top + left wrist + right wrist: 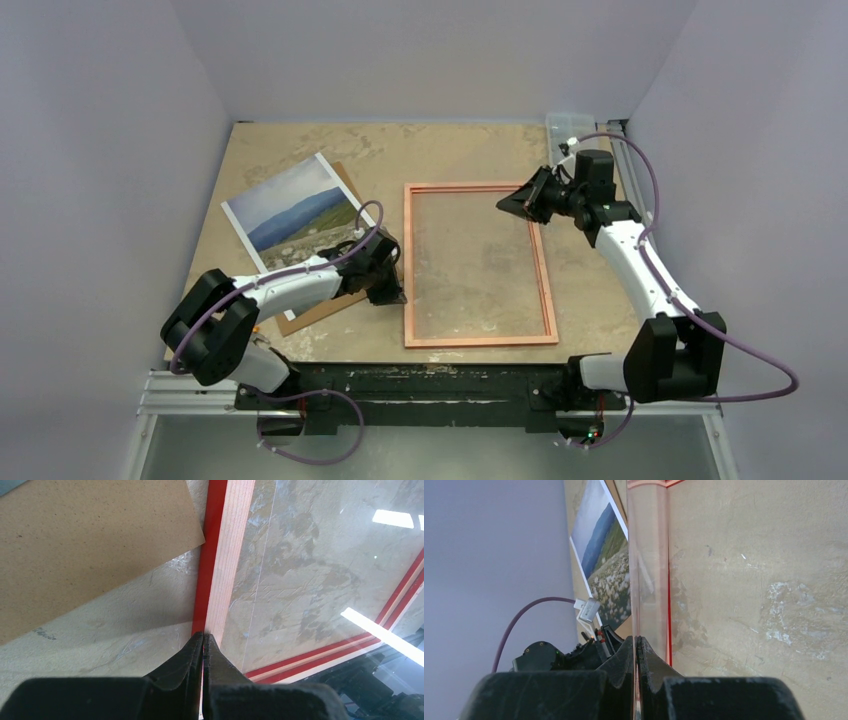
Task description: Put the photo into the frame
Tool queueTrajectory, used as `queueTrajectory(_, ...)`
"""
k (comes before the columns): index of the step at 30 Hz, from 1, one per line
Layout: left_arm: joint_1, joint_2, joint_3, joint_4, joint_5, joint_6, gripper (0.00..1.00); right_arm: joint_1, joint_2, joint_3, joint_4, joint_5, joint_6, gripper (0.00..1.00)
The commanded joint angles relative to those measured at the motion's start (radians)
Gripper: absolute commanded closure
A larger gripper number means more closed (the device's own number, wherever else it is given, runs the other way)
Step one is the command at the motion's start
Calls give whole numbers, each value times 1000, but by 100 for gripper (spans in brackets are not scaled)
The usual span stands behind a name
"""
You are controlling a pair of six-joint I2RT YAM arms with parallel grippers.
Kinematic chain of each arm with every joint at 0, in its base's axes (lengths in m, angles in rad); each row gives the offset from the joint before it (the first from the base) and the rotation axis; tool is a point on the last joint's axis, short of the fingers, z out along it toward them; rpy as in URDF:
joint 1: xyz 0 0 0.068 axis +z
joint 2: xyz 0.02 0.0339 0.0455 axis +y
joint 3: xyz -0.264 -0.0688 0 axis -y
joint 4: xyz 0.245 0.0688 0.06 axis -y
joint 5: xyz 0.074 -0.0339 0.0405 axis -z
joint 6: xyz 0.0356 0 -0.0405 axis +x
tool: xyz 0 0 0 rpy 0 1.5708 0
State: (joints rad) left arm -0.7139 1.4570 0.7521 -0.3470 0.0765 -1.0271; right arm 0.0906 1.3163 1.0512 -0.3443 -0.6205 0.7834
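Photo, desk's left side: near corner hidden by left arm | left gripper, right gripper: shut, not holding the frame rails

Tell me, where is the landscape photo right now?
In the overhead view, the photo lies face up at the left of the table, atop the brown backing board, left of the frame.
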Motion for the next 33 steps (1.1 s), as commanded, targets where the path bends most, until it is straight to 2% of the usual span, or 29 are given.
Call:
queueTrajectory(1,4,16,16,-55,-50,36,99,-1,-38,23,51,-30,25,100)
queueTrajectory(17,4,22,23,-66,-55,42,100,0,-32,37,73,-10,38,100)
queueTrajectory(33,4,33,30,-72,-54,50,100,-1,12,-48,150,-20,53,100)
